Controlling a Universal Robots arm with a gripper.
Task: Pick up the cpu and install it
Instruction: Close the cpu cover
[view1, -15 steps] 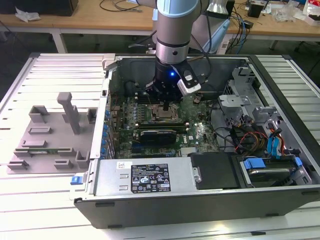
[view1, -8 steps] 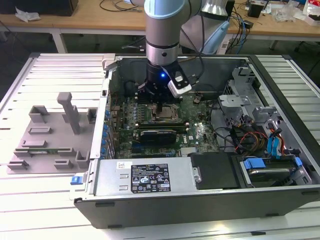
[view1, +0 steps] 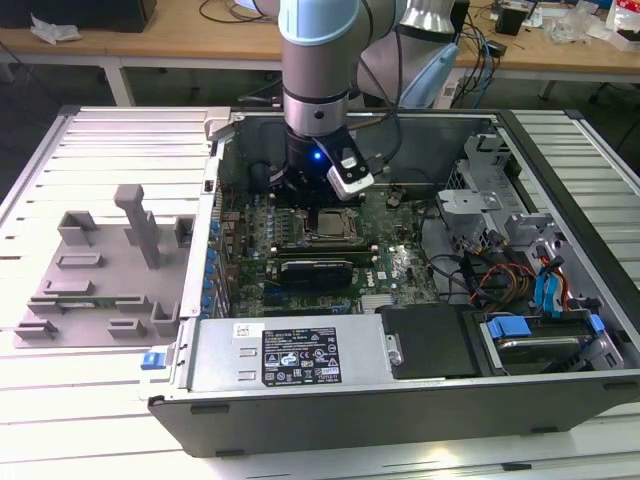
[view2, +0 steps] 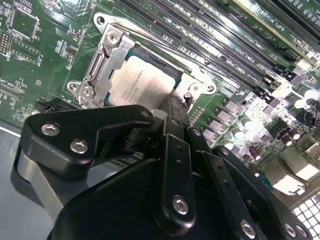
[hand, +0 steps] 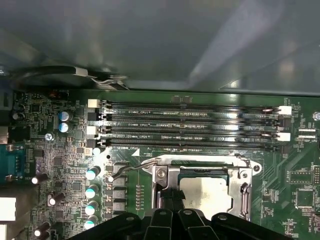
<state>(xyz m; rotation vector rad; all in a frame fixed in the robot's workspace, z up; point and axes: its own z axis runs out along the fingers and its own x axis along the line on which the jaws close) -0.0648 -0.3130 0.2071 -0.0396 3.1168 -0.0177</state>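
cpu (view2: 142, 82) lies flat in socket frame (hand: 245, 185) on green board (hand: 65, 165), inside open case (view1: 560, 380). Frame holds it still, so it looks put in. Gripper (view2: 172, 104) hangs right over cpu edge, fingers (hand: 167, 200) look pressed together, holding nothing, maybe to nudge chip into seat

Label (view1: 300, 357) on the power supply (view1: 225, 362) — print (tiny) illegible.

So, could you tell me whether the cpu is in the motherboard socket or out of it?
In: in the second wrist view the cpu lies flat inside the metal socket frame on the green motherboard.
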